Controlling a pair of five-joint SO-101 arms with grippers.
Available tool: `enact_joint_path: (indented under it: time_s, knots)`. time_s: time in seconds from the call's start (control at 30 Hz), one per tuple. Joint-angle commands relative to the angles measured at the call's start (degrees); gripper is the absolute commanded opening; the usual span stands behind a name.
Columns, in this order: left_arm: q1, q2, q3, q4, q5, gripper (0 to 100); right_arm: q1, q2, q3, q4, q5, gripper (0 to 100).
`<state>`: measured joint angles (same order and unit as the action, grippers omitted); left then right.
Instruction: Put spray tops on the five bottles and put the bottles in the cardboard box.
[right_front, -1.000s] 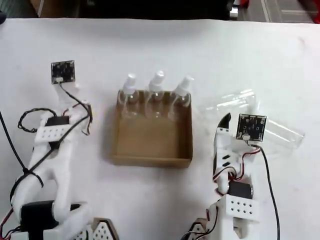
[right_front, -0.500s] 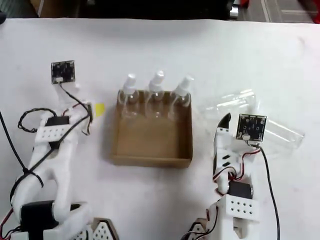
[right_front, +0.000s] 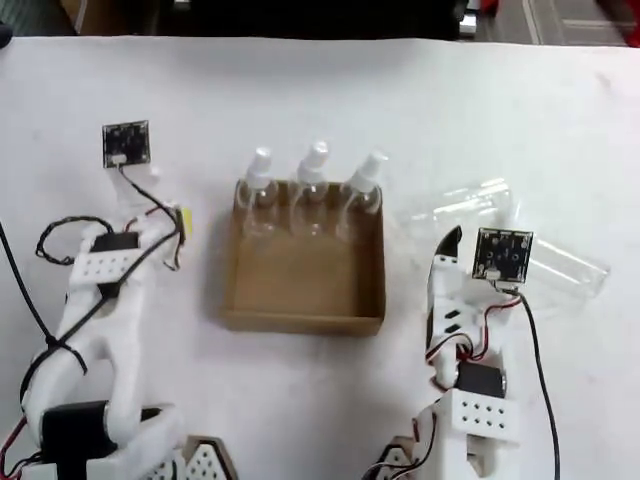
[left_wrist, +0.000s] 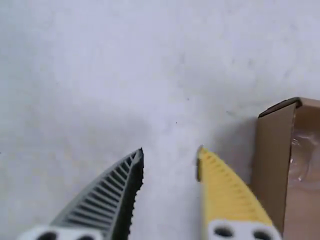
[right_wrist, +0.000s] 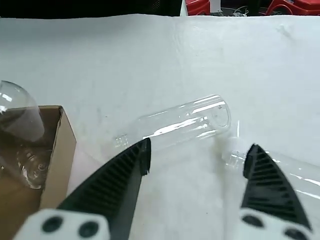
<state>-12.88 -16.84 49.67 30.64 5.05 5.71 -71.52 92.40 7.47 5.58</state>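
Note:
The cardboard box (right_front: 303, 322) sits mid-table. Three clear bottles with white spray tops (right_front: 315, 160) stand in a row along its far wall. Two clear bottles without tops lie on the table right of the box: one (right_front: 455, 206) (right_wrist: 186, 120) nearer the box, the other (right_front: 567, 266) (right_wrist: 296, 171) farther right. My right gripper (right_wrist: 200, 145) (right_front: 468, 244) is open just short of the nearer lying bottle, nothing between its black fingers. My left gripper (left_wrist: 170, 150) (right_front: 178, 222) is open over bare table beside the box's left wall (left_wrist: 274, 150), holding nothing.
The white table (right_front: 330, 90) stretches wide behind the box. Both arm bases stand at the near edge, with loose cables (right_front: 60, 235) by the left arm. Red objects (right_wrist: 250, 7) lie beyond the table's far edge.
The left gripper's yellow finger swung out toward the box, then came partly back. The right arm and the bottles have not moved.

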Motion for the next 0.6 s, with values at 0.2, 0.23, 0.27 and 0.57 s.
enact_joint_path:
  time_s: [0.2, 0.23, 0.27, 0.57]
  knots:
    - [-0.48, -0.04, -3.78, -0.18, 0.18, 1, -0.22, -1.27, -0.53, -1.10, 0.18, 1.2]
    - [-0.57, -0.04, -3.78, -0.18, 0.18, 2, -0.22, -1.27, -0.53, -1.19, 0.18, 1.4]
    - [-0.57, -0.04, -3.78, -0.18, 0.18, 7, -0.31, -1.27, -0.53, -1.19, 0.18, 4.2]
    - [-0.57, -0.04, -3.78, -0.09, 0.53, 24, -1.36, -1.27, -0.44, -1.01, 0.18, 26.8]
